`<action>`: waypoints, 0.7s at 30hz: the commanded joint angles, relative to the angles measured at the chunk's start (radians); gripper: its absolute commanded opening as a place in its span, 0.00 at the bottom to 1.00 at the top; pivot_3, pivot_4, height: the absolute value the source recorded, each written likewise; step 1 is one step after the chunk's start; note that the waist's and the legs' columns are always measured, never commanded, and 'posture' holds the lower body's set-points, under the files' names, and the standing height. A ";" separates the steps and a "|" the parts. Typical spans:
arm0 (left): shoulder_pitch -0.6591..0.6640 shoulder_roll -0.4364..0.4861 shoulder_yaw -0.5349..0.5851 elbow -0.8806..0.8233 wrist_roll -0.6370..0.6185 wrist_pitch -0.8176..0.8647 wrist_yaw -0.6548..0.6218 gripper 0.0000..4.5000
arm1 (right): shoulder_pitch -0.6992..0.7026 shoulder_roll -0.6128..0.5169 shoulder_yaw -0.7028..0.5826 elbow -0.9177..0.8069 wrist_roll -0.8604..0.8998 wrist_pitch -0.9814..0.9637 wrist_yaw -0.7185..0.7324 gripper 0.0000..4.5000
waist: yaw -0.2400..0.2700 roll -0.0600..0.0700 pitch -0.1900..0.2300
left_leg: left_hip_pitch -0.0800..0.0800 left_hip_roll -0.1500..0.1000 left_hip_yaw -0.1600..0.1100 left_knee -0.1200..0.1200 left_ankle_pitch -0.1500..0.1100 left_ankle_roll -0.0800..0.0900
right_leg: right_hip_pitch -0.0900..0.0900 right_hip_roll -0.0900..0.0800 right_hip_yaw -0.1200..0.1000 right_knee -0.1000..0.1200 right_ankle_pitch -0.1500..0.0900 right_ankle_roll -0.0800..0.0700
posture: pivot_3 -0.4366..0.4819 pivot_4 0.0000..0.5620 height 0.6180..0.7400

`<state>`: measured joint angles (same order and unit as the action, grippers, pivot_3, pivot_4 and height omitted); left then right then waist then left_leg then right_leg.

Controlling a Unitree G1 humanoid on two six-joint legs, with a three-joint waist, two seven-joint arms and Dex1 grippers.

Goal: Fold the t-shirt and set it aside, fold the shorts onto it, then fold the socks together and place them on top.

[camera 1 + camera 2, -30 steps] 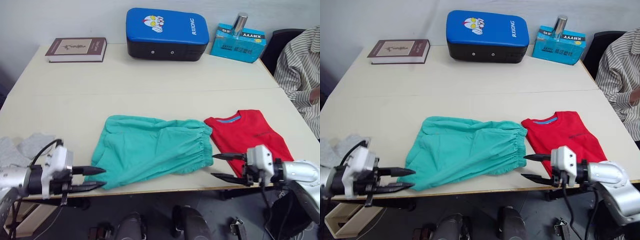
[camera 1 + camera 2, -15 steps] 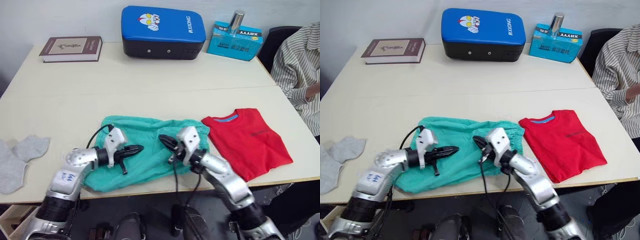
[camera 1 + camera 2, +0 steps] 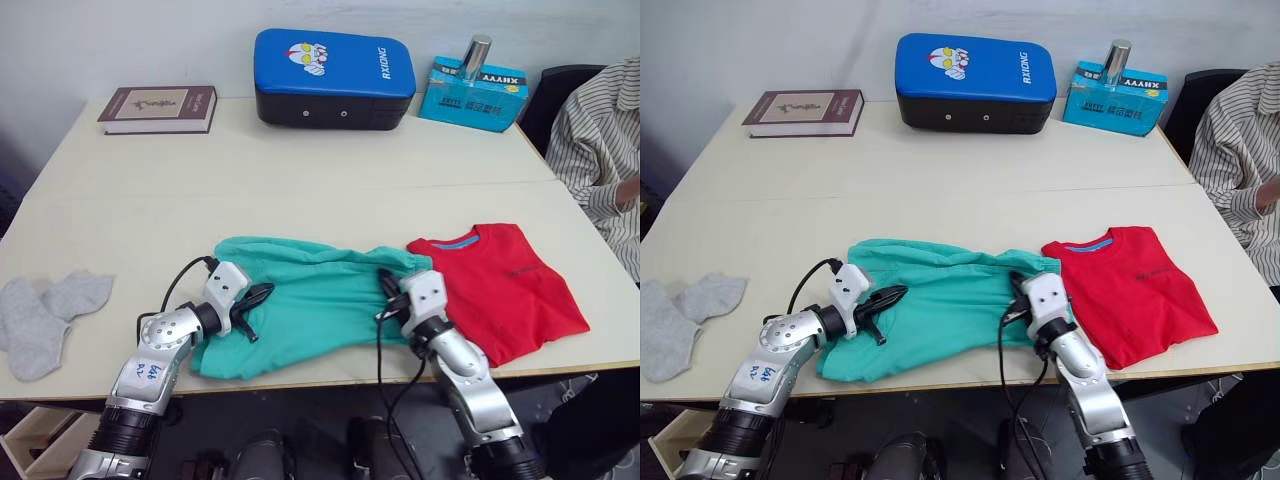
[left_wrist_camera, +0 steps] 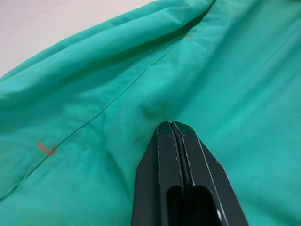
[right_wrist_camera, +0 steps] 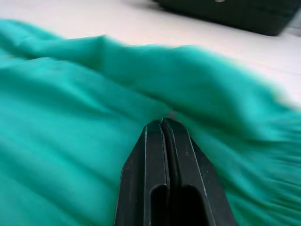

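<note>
Both grippers are pinched flat on the shorts [image 3: 320,305]: the left gripper [image 3: 262,293] on their left part, the right gripper [image 3: 386,283] by the gathered waistband. The t-shirt [image 3: 500,285] lies folded just right of the shorts, near the table's [image 3: 300,170] front edge. Two socks [image 3: 45,310] lie well left. Far back stand one book [image 3: 157,108], one blue pad [image 3: 335,65] and one box [image 3: 474,92]; bare tabletop lies between. A person's sleeve [image 3: 600,160] borders the right edge.

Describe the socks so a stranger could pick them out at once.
Start at the long pale table and go to its near left corner. There lie the socks, two small light grey pieces, apart from the teal shorts at the middle. They are far smaller than either garment and the only grey cloth there.
</note>
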<state>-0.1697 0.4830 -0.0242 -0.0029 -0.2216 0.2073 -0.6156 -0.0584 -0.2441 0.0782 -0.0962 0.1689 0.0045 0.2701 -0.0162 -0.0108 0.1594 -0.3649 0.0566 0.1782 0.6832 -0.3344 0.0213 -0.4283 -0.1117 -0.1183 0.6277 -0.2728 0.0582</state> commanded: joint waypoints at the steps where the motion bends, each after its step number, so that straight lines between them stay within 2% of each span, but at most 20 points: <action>1: -0.006 -0.022 0.061 -0.003 -0.092 -0.038 -0.063 0.00 | -0.012 0.001 -0.060 -0.121 0.143 0.022 0.078 0.01 | -0.001 0.000 0.000 | 0.000 0.000 0.000 0.000 0.000 0.000 | 0.000 0.000 0.000 0.000 0.000 0.000 | 0.48 0.27 1.00; 4: -0.053 -0.024 0.086 -0.043 -0.161 -0.027 -0.123 0.00 | -0.074 0.025 -0.012 -0.202 0.207 0.092 0.126 0.01 | -0.009 0.000 0.000 | -0.003 0.001 -0.001 0.000 0.000 0.000 | -0.003 0.000 -0.001 0.001 0.000 0.000 | 0.48 0.27 1.00; 6: -0.089 -0.025 0.082 -0.039 -0.173 -0.017 -0.142 0.00 | -0.119 0.029 0.029 -0.198 0.178 0.140 0.130 0.01 | -0.013 0.000 0.000 | -0.003 0.001 -0.001 0.000 0.001 -0.001 | -0.003 0.001 -0.002 0.001 0.000 0.000 | 0.48 0.27 1.00; 11: -0.223 -0.049 0.005 0.118 -0.046 -0.040 -0.094 0.00 | -0.210 0.060 0.124 -0.028 0.009 0.194 0.060 0.01 | -0.010 0.000 0.000 | -0.003 0.001 -0.001 0.000 0.001 -0.001 | -0.003 0.003 -0.003 0.000 -0.001 -0.001 | 0.48 0.27 1.00; 14: -0.260 -0.061 -0.025 0.249 0.025 -0.080 -0.072 0.00 | -0.200 0.072 0.117 0.059 -0.069 0.137 0.000 0.01 | -0.011 0.000 0.000 | -0.004 -0.001 -0.001 0.000 0.001 -0.001 | -0.003 0.005 -0.004 0.000 -0.001 -0.001 | 0.48 0.27 1.00; 16: -0.273 -0.080 -0.007 0.320 0.040 -0.078 -0.024 0.00 | -0.178 0.077 0.082 0.081 -0.078 0.104 -0.026 0.01 | -0.012 0.000 0.000 | -0.006 -0.001 -0.001 0.000 0.001 0.000 | -0.003 0.006 -0.004 0.000 0.000 0.000 | 0.48 0.27 1.00; 18: -0.283 -0.083 -0.001 0.378 0.065 -0.103 0.001 0.00 | -0.142 0.078 0.028 0.061 -0.038 0.098 -0.025 0.01 | -0.010 0.000 0.000 | -0.007 -0.001 -0.001 0.000 0.000 0.000 | -0.003 0.006 -0.004 0.000 0.000 0.001 | 0.48 0.27 1.00; 21: -0.290 -0.074 -0.017 0.406 0.096 -0.155 -0.011 0.00 | -0.074 0.068 -0.041 -0.017 0.060 0.001 0.056 0.01 | -0.010 0.000 0.000 | -0.005 0.000 -0.001 0.000 0.001 0.001 | -0.001 0.006 -0.004 -0.002 0.000 0.001 | 0.48 0.27 1.00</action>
<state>-0.4673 0.4026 -0.0396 0.3740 -0.1484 0.0700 -0.6299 -0.1550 -0.1665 0.0904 -0.0448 0.1688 0.0660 0.2875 -0.0259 -0.0109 0.1596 -0.3692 0.0562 0.1770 0.6831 -0.3338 0.0218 -0.4295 -0.1055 -0.1222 0.6253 -0.2725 0.0593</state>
